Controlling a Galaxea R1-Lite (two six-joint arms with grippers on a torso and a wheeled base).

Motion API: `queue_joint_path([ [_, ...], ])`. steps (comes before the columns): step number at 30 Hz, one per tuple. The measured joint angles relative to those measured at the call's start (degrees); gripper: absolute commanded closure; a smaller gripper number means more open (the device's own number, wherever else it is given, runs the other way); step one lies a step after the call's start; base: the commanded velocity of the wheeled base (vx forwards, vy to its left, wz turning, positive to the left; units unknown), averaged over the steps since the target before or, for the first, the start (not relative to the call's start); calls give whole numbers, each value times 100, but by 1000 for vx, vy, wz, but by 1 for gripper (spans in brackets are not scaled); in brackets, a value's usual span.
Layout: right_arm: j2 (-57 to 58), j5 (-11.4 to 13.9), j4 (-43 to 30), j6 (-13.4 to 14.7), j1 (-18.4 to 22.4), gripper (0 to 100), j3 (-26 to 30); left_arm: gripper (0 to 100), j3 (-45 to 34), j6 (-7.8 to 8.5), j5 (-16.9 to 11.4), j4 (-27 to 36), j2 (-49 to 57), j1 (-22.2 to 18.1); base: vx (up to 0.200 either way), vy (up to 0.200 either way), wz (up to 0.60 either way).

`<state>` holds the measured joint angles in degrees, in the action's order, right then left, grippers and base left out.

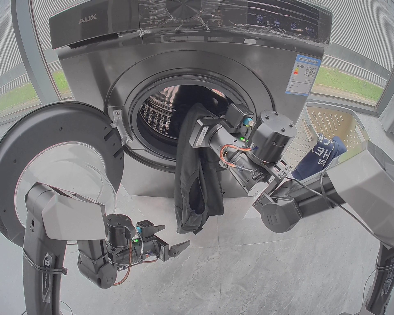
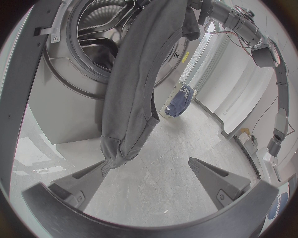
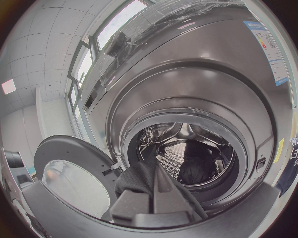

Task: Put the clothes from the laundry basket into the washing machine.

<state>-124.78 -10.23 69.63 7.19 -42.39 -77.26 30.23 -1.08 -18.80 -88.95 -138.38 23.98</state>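
Hanging from the right hand [image 3: 154, 186], whose fingers are closed on a fold of it, a black garment [image 1: 193, 176] of soft, matte knit falls in a long limp drape. Its top is at the mouth of the washing machine [image 1: 94, 69]. The rest runs down outside, across the lower rim of the opening and the front panel, toward the floor [image 1: 246, 266]. The machine is dark brushed metal with a round port, and clear plastic film [image 1: 230, 18] is wrinkled over its control panel. Inside, the drum [image 1: 158, 117] is shiny embossed steel, and a dark heap of cloth [image 3: 195, 169] lies at its far wall. The round door [image 1: 49, 127], a grey ring around a clear bulged window, stands swung open to the left.

The left hand [image 1: 177, 236] sits low on the near left, close above the pale, faintly veined tile. Its wedge-shaped fingers are spread apart and hold nothing, and the garment's hem hangs just beyond them. To the right of the machine stands the laundry basket [image 1: 332, 121], cream plastic with perforated walls. A navy garment [image 1: 318, 158] with white lettering is slung over its near rim, partly behind the right arm. A blue label [image 1: 303, 75] is stuck on the machine's upper right front.
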Motion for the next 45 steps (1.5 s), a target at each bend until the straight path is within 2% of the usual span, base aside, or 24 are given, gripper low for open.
queue_joint_path([
  [24, 9, -68, 117, 2, -215, 100, 41, 0, 2175, -110, 74, 0, -1308, -2, 0, 0, 0],
  [28, 6, -69, 145, 2, -240, 100, 56, 0, 2572, -250, 158, 5, -1524, -6, 0, 0, 0],
  [29, 6, -68, 154, 2, -247, 100, 65, 100, 2677, -283, 196, 6, -1584, -4, 0, 0, 0],
  [38, 9, -68, 257, -2, -188, 100, 229, 100, 3211, -340, 532, 5, -1846, 13, 0, 0, 0],
  [45, 15, -61, 475, -6, 9, 100, 568, 100, 2789, -332, 616, 0, -1524, -26, 0, 0, 0],
])
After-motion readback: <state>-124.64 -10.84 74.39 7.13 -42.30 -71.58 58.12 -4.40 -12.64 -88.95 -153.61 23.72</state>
